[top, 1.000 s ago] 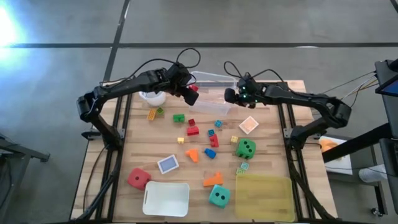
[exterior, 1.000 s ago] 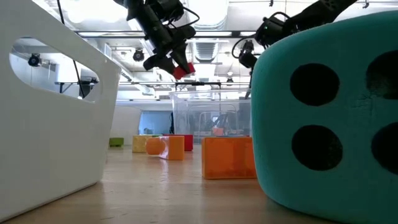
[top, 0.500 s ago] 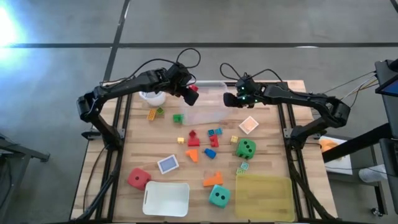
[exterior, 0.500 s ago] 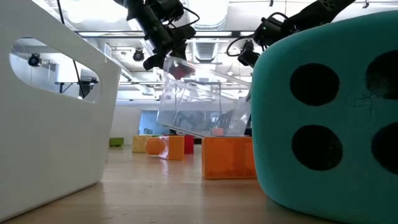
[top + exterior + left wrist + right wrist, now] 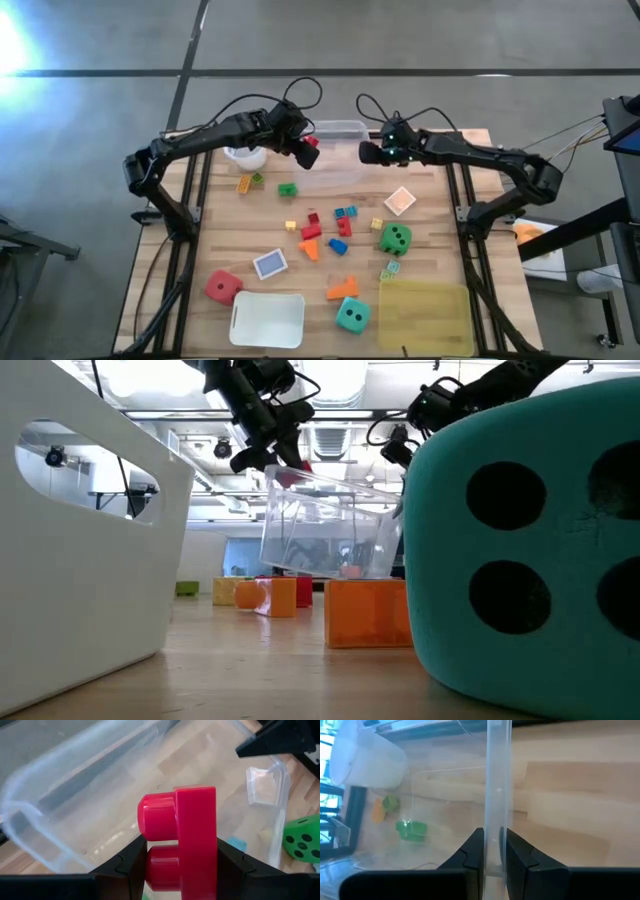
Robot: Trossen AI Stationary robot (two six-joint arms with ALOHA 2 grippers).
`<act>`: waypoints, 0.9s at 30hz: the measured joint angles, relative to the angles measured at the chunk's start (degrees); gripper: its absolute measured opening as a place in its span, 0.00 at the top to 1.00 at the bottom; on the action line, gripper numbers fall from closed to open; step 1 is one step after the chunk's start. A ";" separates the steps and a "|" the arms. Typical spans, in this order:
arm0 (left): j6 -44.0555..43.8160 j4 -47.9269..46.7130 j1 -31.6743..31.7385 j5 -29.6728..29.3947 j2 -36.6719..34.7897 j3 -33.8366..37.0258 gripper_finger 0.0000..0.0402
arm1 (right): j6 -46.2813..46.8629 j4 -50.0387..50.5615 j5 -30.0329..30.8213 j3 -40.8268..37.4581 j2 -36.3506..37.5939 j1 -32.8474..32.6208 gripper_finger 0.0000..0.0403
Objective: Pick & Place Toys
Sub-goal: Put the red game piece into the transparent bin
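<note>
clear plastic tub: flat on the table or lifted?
Lifted and tilted. The clear plastic tub hangs above the wooden table, its wall pinched by the right end effector.

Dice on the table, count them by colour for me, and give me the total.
Green die: 1
Red die: 1
Teal die: 1
Total: 3

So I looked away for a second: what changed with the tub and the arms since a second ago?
The right gripper has tilted the clear tub up off the table by its wall. The left gripper still holds the red block above the tub. Some toys on the table shifted.
</note>
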State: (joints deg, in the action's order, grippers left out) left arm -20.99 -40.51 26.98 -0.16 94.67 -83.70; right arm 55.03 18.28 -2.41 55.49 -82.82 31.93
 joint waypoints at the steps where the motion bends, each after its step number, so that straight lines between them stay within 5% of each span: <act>1: 0.00 -0.02 0.00 0.00 0.00 0.00 0.59 | -0.85 1.03 0.12 1.03 -0.52 0.07 0.91; 6: -0.04 -0.16 0.00 0.02 0.00 0.00 0.59 | -5.92 8.76 1.11 8.22 -4.91 -0.01 0.91; 15: -0.44 -0.94 0.00 0.02 0.00 0.00 0.59 | -5.41 18.83 3.97 19.59 -13.09 -0.27 0.74; 27: -0.48 -1.59 0.00 0.01 0.00 0.00 0.59 | -7.26 19.32 5.83 21.06 -12.82 0.08 0.92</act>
State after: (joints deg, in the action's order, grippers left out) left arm -21.47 -42.10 26.98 -0.16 94.67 -83.70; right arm 47.77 37.60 3.42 76.55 -95.64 32.01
